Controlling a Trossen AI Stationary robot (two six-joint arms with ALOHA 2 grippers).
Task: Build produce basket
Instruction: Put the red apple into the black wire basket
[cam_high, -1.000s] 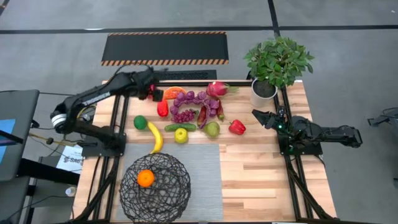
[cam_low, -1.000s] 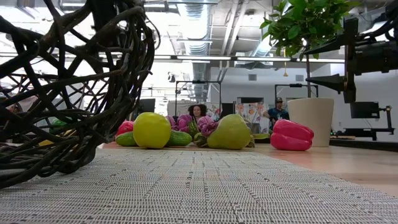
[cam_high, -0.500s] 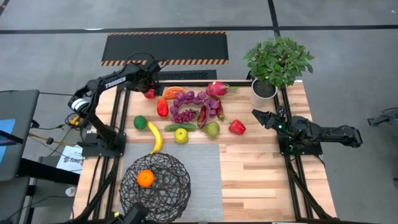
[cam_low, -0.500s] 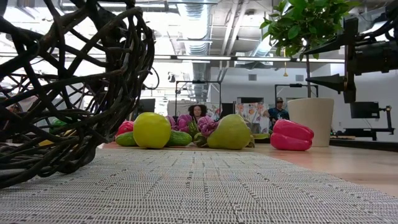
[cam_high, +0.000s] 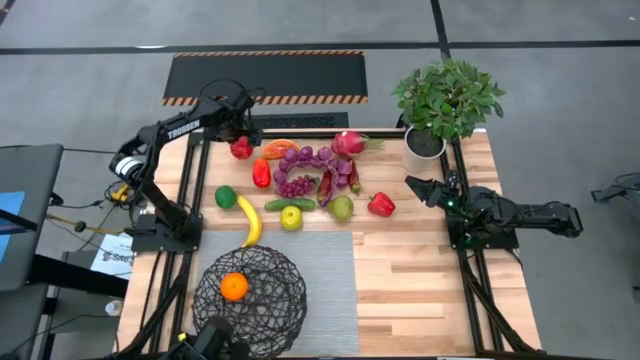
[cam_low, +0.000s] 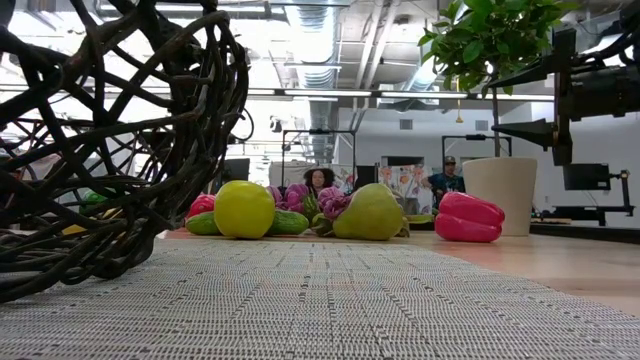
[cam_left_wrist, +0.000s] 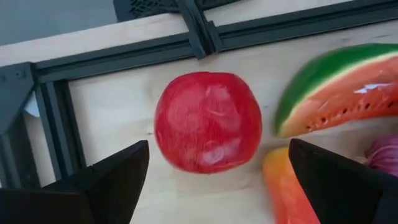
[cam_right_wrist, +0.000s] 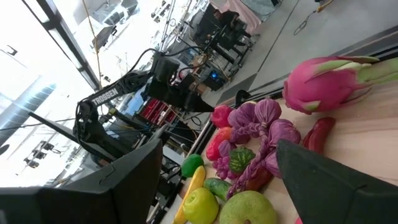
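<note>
The basket (cam_high: 250, 290) sits at the near edge of the counter (cam_high: 430, 260) on a grey woven mat (cam_high: 320, 275), with just one orange (cam_high: 234, 287) inside it. The rest of the produce is spread across the far half of the pale wood top: a banana (cam_high: 250, 220) just off the mat's far edge, a lime-green apple (cam_high: 291, 216) and cucumber (cam_high: 289, 204) beside it, a green pear (cam_high: 342, 208), a red pepper (cam_high: 380, 204), purple grapes (cam_high: 303, 172), a pink dragonfruit (cam_high: 349, 143), a watermelon slice (cam_high: 279, 149) and a dark green round fruit (cam_high: 226, 196) off to the left. The left pincer (cam_high: 240, 138) hangs right over a red apple (cam_left_wrist: 208, 121) at the far left corner – fingers spread wide either side of it, not touching. The right pincer (cam_high: 415, 186) waits raised at the right side near the plant pot (cam_high: 423, 148), fingers apart too, holding nothing. The counter has black rails along its edges and stands on a grey floor with a hazard-striped black mat (cam_high: 266, 76) behind it. In the low view the room is an open workshop with exposed ducts, screens and a couple of people (cam_low: 318, 181) far back.
</note>
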